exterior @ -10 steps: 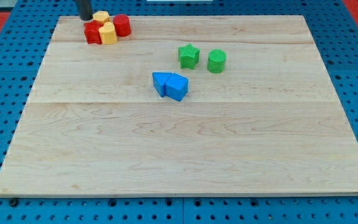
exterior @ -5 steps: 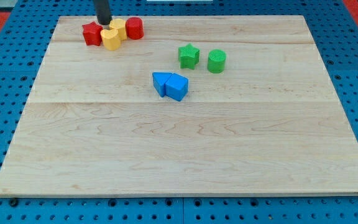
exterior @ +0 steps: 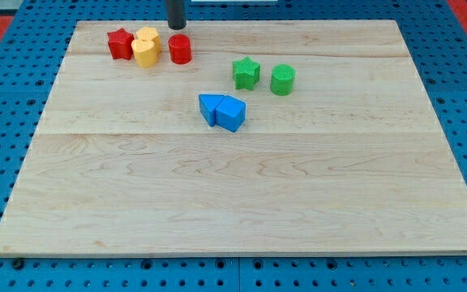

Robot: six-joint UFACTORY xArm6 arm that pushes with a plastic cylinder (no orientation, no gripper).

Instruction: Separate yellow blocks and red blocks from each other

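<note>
My tip [exterior: 176,27] is at the view's top, just above the red cylinder [exterior: 180,49] and a little apart from it. The red cylinder stands alone, right of the two yellow blocks. One yellow block [exterior: 147,36] sits behind another yellow block [exterior: 143,53]; the two touch. A red star-shaped block [exterior: 121,44] touches the yellow pair on their left.
A green star [exterior: 246,73] and a green cylinder [exterior: 282,79] sit right of centre. Two blue blocks [exterior: 223,110] touch near the middle. The wooden board [exterior: 242,203] lies on a blue pegboard.
My tip has moved right along the top edge. The red cylinder has been pushed right and slightly down, away from the yellow blocks. The red star and yellow blocks shifted earlier.
</note>
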